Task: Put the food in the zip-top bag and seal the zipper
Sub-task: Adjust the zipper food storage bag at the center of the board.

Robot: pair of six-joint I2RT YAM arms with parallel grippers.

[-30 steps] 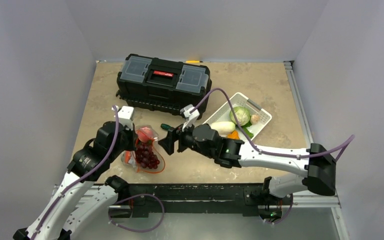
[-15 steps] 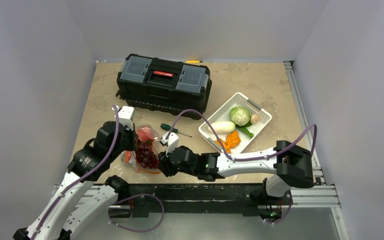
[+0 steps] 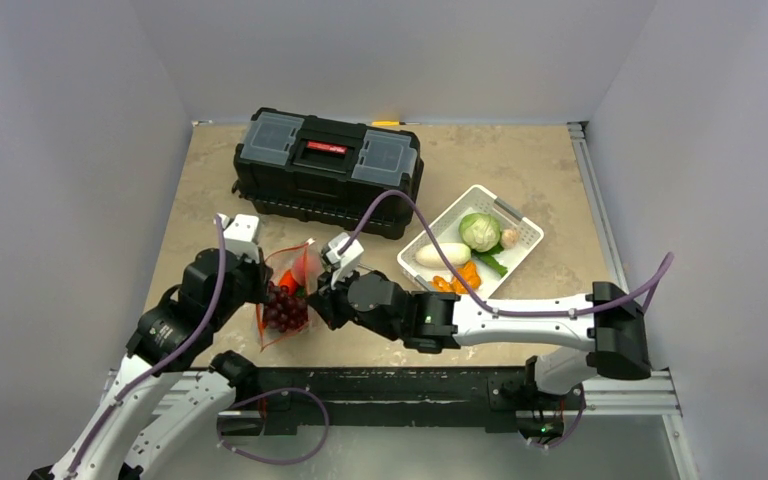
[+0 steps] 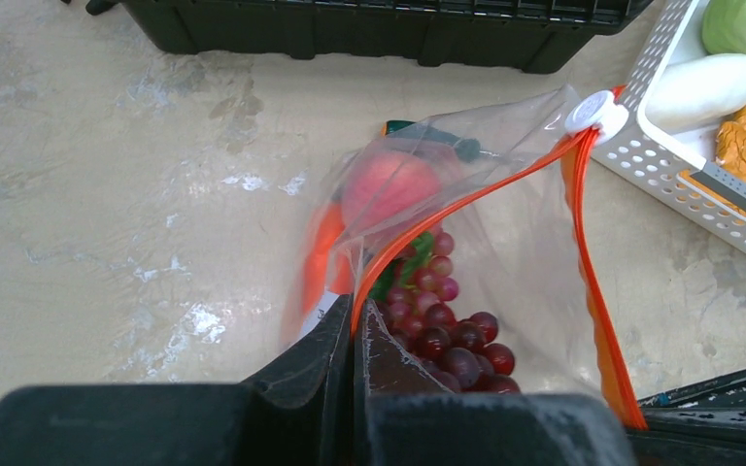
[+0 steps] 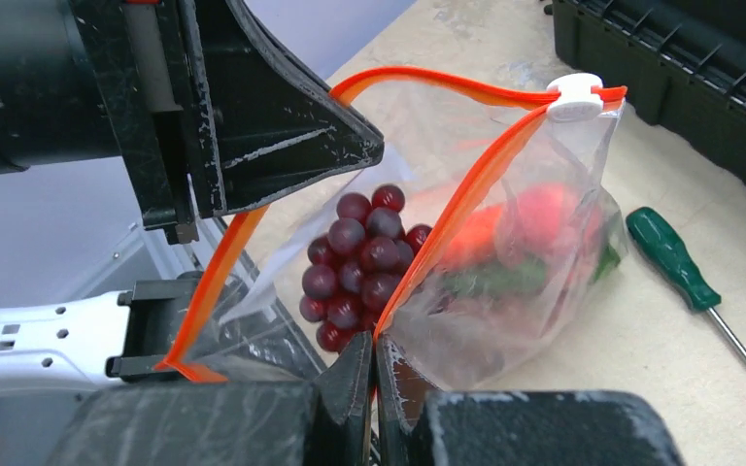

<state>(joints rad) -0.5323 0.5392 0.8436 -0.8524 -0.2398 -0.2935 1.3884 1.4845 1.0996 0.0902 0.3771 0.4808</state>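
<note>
The zip-top bag (image 3: 282,290) hangs open between my two grippers. My left gripper (image 4: 355,306) is shut on one orange-red zipper (image 4: 466,199) strip. Opposite it, my right gripper (image 5: 374,340) is shut on the other strip (image 5: 466,199). The white slider (image 5: 573,95) sits at the bag's far corner. Inside the bag lie a grape bunch (image 5: 359,257), a pink peach (image 5: 544,218), an orange carrot (image 5: 471,238) and a dark green piece (image 5: 500,277). More food stays in the white basket (image 3: 530,232): a cabbage (image 3: 480,231), orange pieces (image 3: 462,280) and a green piece (image 3: 493,263).
A black toolbox (image 3: 328,165) stands behind the bag. A green-handled screwdriver (image 5: 680,267) lies on the table just right of the bag. The basket also holds a white radish (image 3: 443,254). Grey walls close in the table on three sides.
My right gripper swung from above the table to the bag's right edge and shut on the zipper strip. The bag's mouth now stands wider and higher; the left gripper kept its hold.
</note>
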